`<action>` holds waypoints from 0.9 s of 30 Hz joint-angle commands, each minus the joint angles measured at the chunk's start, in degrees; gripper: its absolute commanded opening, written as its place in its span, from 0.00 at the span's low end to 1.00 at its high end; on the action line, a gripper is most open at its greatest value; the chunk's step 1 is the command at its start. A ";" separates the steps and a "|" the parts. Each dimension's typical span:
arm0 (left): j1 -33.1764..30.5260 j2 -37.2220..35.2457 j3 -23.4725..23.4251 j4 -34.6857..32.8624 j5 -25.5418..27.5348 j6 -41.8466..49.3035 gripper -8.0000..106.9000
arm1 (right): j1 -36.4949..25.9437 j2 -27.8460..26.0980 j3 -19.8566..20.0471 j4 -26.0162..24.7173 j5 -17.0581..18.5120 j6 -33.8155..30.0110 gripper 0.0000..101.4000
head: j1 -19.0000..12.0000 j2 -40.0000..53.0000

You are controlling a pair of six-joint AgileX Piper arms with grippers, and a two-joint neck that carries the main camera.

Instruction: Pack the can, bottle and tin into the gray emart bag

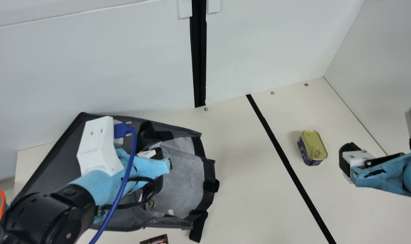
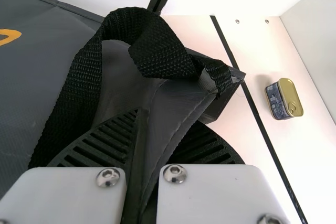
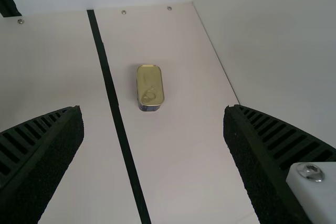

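The rectangular, gold-lidded tin (image 1: 312,143) is smooth, glossy metal; the open gray bag (image 1: 188,173) looks like matt, creased cloth; its black looped strap (image 2: 84,87) is coarsely woven; the cream table (image 1: 239,189) is smooth.

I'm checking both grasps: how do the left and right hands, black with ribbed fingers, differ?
The left hand is closed on an edge of the gray fabric bag, while the right hand is spread wide and holds nothing. The left hand is at the bag; the right hand is nearer the gold-topped rectangular tin. Both have black ribbed fingers.
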 commanded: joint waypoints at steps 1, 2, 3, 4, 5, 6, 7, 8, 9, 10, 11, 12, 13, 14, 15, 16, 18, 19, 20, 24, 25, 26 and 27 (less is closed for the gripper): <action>0.00 0.00 0.00 0.00 0.00 0.00 0.16 | -0.29 -0.14 0.60 0.08 -0.14 -0.05 0.90 | -1.30 -0.05; 0.00 0.00 0.00 0.00 0.00 0.00 0.16 | -0.42 -0.20 0.91 0.14 -0.14 -0.10 0.90 | -1.30 -0.05; 0.00 0.00 0.00 0.00 0.00 0.00 0.16 | -0.60 -0.27 1.20 0.26 -0.14 -0.20 0.90 | -1.30 -0.05; 0.00 0.00 0.00 0.00 0.00 0.00 0.16 | -0.74 -0.32 1.46 0.35 -0.14 -0.28 0.90 | -1.30 -0.05; 0.00 0.00 0.00 0.00 0.00 0.00 0.16 | -0.91 -0.38 1.71 0.49 -0.14 -0.39 0.90 | -1.30 -0.05; 0.00 0.00 0.00 0.00 0.00 0.00 0.16 | -1.06 -0.43 1.95 0.64 -0.14 -0.50 0.90 | -1.30 -0.05; 0.00 0.00 0.00 0.00 0.00 0.00 0.16 | -1.27 -0.47 2.16 0.84 -0.14 -0.66 0.90 | -1.30 -0.05; 0.00 0.00 0.00 0.00 0.00 0.00 0.16 | -1.36 -0.51 2.35 0.96 -0.14 -0.73 0.90 | -1.30 -0.05; 0.00 0.00 0.00 0.00 0.00 0.00 0.16 | -1.55 -0.54 2.52 1.17 -0.14 -0.91 0.90 | -1.30 -0.05; 0.00 0.00 0.00 0.00 0.00 0.00 0.16 | -1.59 -0.55 2.68 1.26 -0.14 -0.97 0.90 | -1.30 -0.05; 0.00 0.00 0.00 0.00 0.00 0.00 0.16 | -1.73 -0.57 2.81 1.44 -0.14 -1.13 0.90 | -1.30 -0.05; 0.00 0.00 0.00 0.00 0.00 0.00 0.16 | -1.80 -0.58 2.94 1.56 -0.14 -1.23 0.90 | -1.30 -0.05; 0.00 0.00 0.00 0.00 0.00 0.00 0.16 | -1.91 -0.56 3.05 1.74 -0.14 -1.38 0.90 | -1.30 -0.05; 0.00 0.00 0.00 0.00 0.00 0.00 0.16 | -1.94 -0.55 3.16 1.84 -0.14 -1.45 0.90 | -1.30 -0.05; 0.00 0.00 0.00 0.00 0.00 0.00 0.16 | -2.08 -0.52 3.24 2.04 -0.14 -1.63 0.90 | -1.30 -0.05; 0.00 0.00 0.00 0.00 0.00 0.00 0.16 | -2.08 -0.50 3.31 2.13 -0.14 -1.68 0.90 | -1.30 -0.05; 0.00 0.00 0.00 0.00 0.00 0.00 0.16 | -2.13 -0.44 3.45 2.33 -0.14 -1.84 0.90 | -1.30 -0.05; 0.00 0.00 0.00 0.00 0.00 0.00 0.16 | -2.13 -0.39 3.50 2.40 -0.14 -1.90 0.90 | -1.30 -0.05; 0.00 0.00 0.00 0.00 0.00 0.00 0.16 | -2.14 -0.34 3.54 2.49 -0.14 -1.98 0.90 | -1.30 -0.05; 0.00 0.00 0.00 0.00 0.00 0.00 0.16 | -2.12 -0.04 3.60 2.78 -0.14 -2.22 0.90 | -1.30 -0.05; 0.00 0.00 0.00 0.00 0.00 0.00 0.16 | -2.10 0.06 3.59 2.84 -0.14 -2.27 0.90 | -1.30 -0.05; 0.00 0.00 0.00 0.00 0.00 0.00 0.16 | -2.09 0.18 3.56 2.90 -0.14 -2.31 0.90 | -1.30 -0.05; 0.00 0.00 0.00 0.00 0.00 0.00 0.16 | -2.08 0.32 3.51 2.96 -0.14 -2.36 0.90 | -1.30 -0.05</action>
